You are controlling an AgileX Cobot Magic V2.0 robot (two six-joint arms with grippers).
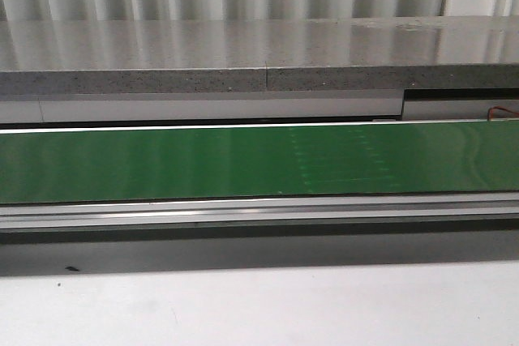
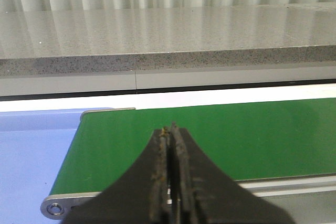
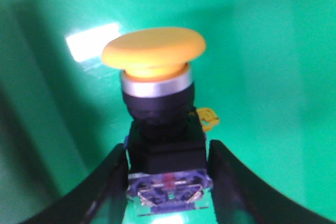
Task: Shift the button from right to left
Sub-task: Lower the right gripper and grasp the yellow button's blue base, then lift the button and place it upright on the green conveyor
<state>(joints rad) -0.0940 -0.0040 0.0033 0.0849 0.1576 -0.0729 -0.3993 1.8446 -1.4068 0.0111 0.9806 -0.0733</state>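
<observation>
The button (image 3: 155,53) shows only in the right wrist view, with a round yellow cap, silver ring, black collar and blue-grey block body. It is over the green conveyor belt (image 3: 273,51) with its cap pointing away from the wrist. My right gripper (image 3: 167,148) has its black fingers (image 3: 113,182) against both sides of the button's body. My left gripper (image 2: 170,128) is shut and empty above the left end of the belt (image 2: 252,129). Neither gripper nor the button shows in the front view, where the belt (image 1: 162,164) is bare.
A grey speckled counter (image 1: 243,46) runs behind the belt, with a corrugated wall beyond it. An aluminium rail (image 1: 259,212) and a white table (image 1: 259,305) lie in front. A blue surface (image 2: 31,150) lies past the belt's left end roller (image 2: 55,209).
</observation>
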